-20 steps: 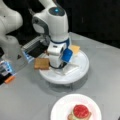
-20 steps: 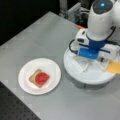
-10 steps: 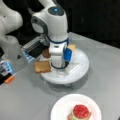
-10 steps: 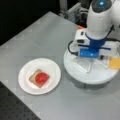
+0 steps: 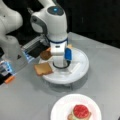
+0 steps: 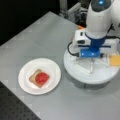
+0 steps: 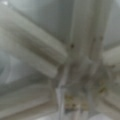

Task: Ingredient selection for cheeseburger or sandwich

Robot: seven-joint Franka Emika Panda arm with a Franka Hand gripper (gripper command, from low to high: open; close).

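Sandwich [image 6: 39,78] on white plate [image 6: 53,68], bread base plus red tomato on top | pincer [image 5: 60,65] now about as high as a second ago, down in segmented tray [image 5: 81,66] centre | jaw state: cannot tell | bread square [image 5: 43,68] untouched on tray edge.

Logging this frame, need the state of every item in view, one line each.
White segmented tray: on table, gripper down over its centre.
Gripper: lowered into tray, fingertips hidden.
Tan bread square: flat on tray edge.
Orange cheese square: flat in tray.
White paper plate: holds sandwich.
Sandwich, red tomato disc topmost: no upper bread.
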